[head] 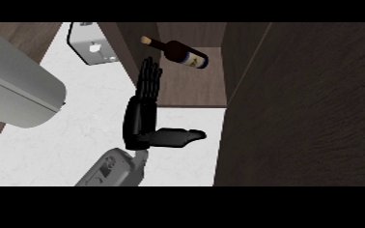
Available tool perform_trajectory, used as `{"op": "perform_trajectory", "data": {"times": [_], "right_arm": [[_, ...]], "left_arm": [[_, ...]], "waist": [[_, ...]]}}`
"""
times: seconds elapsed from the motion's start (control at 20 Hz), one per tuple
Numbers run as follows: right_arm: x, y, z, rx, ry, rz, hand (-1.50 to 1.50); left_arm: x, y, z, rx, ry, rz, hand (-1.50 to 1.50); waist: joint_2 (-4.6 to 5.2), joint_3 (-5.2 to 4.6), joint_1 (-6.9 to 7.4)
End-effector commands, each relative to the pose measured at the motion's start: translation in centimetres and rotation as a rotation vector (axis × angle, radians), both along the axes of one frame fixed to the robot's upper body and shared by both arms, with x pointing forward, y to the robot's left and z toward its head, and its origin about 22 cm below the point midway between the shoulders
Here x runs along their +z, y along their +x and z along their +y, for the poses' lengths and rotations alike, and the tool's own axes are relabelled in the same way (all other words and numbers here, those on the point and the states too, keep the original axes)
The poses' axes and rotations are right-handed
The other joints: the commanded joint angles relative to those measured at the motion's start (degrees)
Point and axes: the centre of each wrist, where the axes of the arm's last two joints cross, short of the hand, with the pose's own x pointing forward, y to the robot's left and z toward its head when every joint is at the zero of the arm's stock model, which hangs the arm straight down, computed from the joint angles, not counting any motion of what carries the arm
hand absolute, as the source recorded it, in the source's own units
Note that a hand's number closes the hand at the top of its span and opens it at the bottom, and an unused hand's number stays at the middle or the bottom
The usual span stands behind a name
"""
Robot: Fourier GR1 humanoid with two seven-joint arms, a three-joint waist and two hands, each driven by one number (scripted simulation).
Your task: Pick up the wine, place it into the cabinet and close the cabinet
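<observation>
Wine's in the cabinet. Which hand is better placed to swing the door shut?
Right, probably. The left hand is open and empty just before the cabinet, where the wine bottle lies, and its thumb points toward the open door. The right hand is not in view.

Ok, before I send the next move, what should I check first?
1. Wine bottle inside the cabinet: ok, it lies on its side in there.
2. Left hand off the bottle: ok, it is open and not curled round it.
3. Left hand out of the doorway: not ok, its fingertips are at the cabinet's opening, beside the bottle.
4. Door closed: not ok, it stands open at the view's right.
5. Bottle neck clear of the door's path: cannot tell from this steep angle.
6. Right hand ready: cannot tell, it is not in view.
</observation>
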Motion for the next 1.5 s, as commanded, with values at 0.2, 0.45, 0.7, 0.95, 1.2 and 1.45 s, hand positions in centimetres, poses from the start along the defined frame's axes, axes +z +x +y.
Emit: {"op": "perform_trajectory", "data": {"times": [0.2,0.45,0.7,0.95,1.2,1.45], "right_arm": [[3.7,-4.3,-1.1,0.119,-0.094,-0.036,1.5],[1.9,-3.5,0.2,0.395,-0.185,0.087,1.5],[2.3,-4.4,2.4,0.496,-0.134,0.027,1.5],[3.4,-4.8,3.7,0.501,-0.142,-0.002,1.5],[3.3,-3.9,5.6,0.538,-0.127,0.018,1.5],[2.8,-2.7,8.9,0.592,-0.105,0.072,1.5]], "left_arm": [[0.3,-5.9,1.7,0.018,-0.019,-0.026,-1.5],[-0.3,-7.9,3.4,0.052,-0.011,-0.02,-1.5],[0.7,-9.8,8.1,0.043,0.008,-0.02,-1.5],[0.3,-11.1,9.9,0.058,0.027,-0.011,-1.5],[1.7,-12.6,12.9,0.083,0.005,-0.037,-1.5],[1.8,-12.7,16.4,0.106,0.017,-0.034,-1.5]], "waist": [[0.13,0.0,-0.47],[0.14,0.04,-0.38],[0.14,-0.09,0.07],[0.03,-0.23,0.04],[-0.1,-0.28,0.72],[-0.04,-0.35,1.23]]}}
